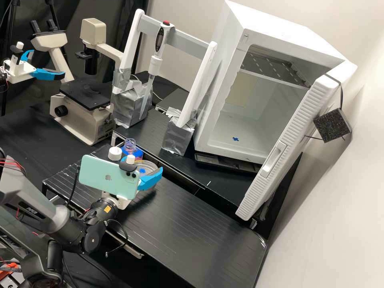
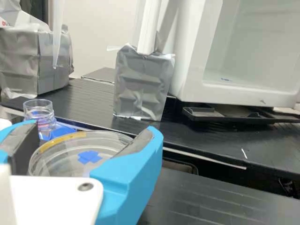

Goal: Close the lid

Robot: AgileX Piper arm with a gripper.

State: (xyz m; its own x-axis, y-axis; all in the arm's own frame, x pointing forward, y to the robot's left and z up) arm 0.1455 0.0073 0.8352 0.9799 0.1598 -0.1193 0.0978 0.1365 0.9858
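The fingers (image 1: 151, 181) are pinching a clear dish (image 2: 65, 161); the wrist view is revealing its yellow strip (image 2: 61, 139) (a phone (image 1: 106, 176) is partly blocking the high view).

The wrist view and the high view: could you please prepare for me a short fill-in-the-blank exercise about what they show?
1. The petri dish is between the gripper's two ____ fingers.
2. The blue mark on that dish has the shape of a ____.
3. The door of the big white cabinet stands ____.
4. The phone by the gripper turns its ____, not its screen, to the high view.

Missing words: blue; cross; open; back
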